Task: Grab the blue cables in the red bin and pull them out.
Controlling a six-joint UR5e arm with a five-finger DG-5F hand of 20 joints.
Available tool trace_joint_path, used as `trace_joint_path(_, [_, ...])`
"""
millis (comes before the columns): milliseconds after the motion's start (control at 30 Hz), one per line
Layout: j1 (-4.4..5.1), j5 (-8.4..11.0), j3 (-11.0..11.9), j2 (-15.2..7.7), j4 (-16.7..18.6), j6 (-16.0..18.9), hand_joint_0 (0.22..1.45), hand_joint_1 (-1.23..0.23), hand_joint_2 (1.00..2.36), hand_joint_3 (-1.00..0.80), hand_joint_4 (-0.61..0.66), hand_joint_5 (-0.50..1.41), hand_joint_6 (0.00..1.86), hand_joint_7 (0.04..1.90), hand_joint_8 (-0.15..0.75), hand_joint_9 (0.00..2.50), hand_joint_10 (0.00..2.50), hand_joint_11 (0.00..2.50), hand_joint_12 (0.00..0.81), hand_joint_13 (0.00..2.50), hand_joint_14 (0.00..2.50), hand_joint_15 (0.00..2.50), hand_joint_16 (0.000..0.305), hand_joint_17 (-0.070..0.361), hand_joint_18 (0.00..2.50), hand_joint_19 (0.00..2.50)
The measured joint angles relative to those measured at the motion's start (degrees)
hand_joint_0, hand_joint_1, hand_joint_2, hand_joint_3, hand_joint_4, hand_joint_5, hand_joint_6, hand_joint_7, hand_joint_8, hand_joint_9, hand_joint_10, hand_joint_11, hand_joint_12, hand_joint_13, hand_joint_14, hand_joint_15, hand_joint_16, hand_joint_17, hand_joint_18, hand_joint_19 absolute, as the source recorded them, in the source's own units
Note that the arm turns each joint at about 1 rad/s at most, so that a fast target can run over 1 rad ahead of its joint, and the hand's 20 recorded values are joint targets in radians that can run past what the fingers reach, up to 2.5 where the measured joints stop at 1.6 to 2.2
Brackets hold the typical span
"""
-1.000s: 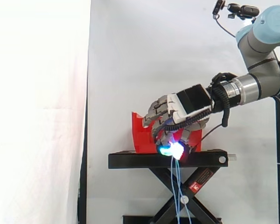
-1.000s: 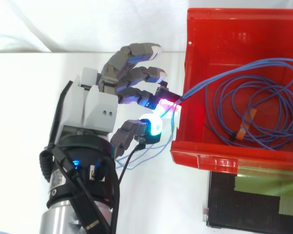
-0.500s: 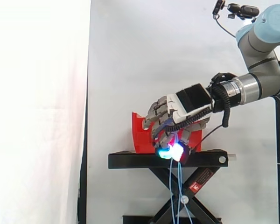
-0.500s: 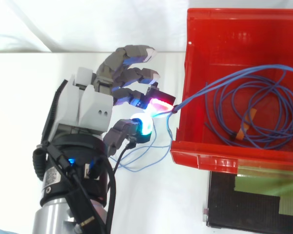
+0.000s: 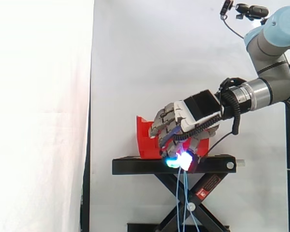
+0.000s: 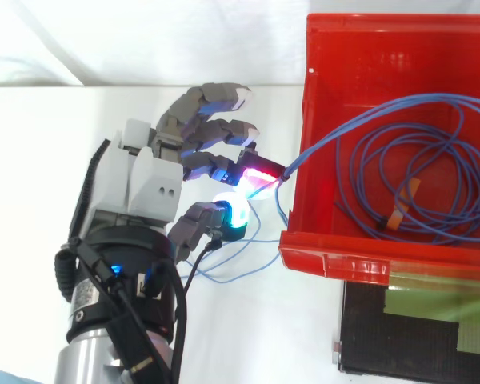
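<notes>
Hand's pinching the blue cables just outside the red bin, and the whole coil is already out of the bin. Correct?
Not quite. The hand does pinch the blue cables just outside the red bin, but the coil is not out. Most of it lies inside the bin, with a strand running over the wall to the hand. The top view shows it.

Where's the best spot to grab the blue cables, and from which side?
On the blue cables, probably the raised strand crossing the red bin's wall beside the hand, pinched from outside. There it hangs free; the coil lies flat and tangled. The hand pinches it there.
</notes>
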Motion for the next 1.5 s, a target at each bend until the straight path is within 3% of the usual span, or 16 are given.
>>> trace_joint_path(233, [-0.06, -0.08, -0.1, 0.0, 0.0, -0.2, 0.87, -0.81, 1.00, -1.00, 0.04, 0.99, 0.02, 0.72, 0.324, 0.87, 0.02, 0.61, 0.344, 0.60, 0.02, 0.59, 0.042, 0.094, 0.51, 0.66])
trace_joint_path(500, [-0.01, -0.02, -0.6, 0.0, 0.0, 0.1, 0.89, -0.81, 1.00, -1.00, 0.14, 1.05, 0.01, 0.77, 0.325, 0.88, 0.01, 0.60, 0.342, 0.61, 0.02, 0.58, 0.041, 0.092, 0.52, 0.66])
trace_joint_path(767, [0.44, -0.15, -0.7, 0.0, 0.0, 3.2, 0.93, -0.81, 1.00, -1.00, 0.16, 1.06, 0.07, 0.77, 0.327, 0.88, 0.01, 0.60, 0.343, 0.62, 0.02, 0.58, 0.041, 0.092, 0.53, 0.66])
trace_joint_path(900, [0.89, -0.17, -0.7, 0.0, 0.0, 6.8, 0.93, -0.81, 1.00, -1.00, 0.16, 1.05, 0.12, 0.75, 0.324, 0.88, 0.02, 0.60, 0.343, 0.62, 0.02, 0.58, 0.041, 0.092, 0.53, 0.66])
trace_joint_path(1500, [3.34, -0.95, -0.7, 0.0, -0.1, 30.2, 0.94, -0.83, 1.00, -1.00, 0.15, 1.01, 0.22, 0.73, 0.322, 0.87, 0.02, 0.60, 0.341, 0.62, 0.02, 0.57, 0.041, 0.092, 0.54, 0.65])
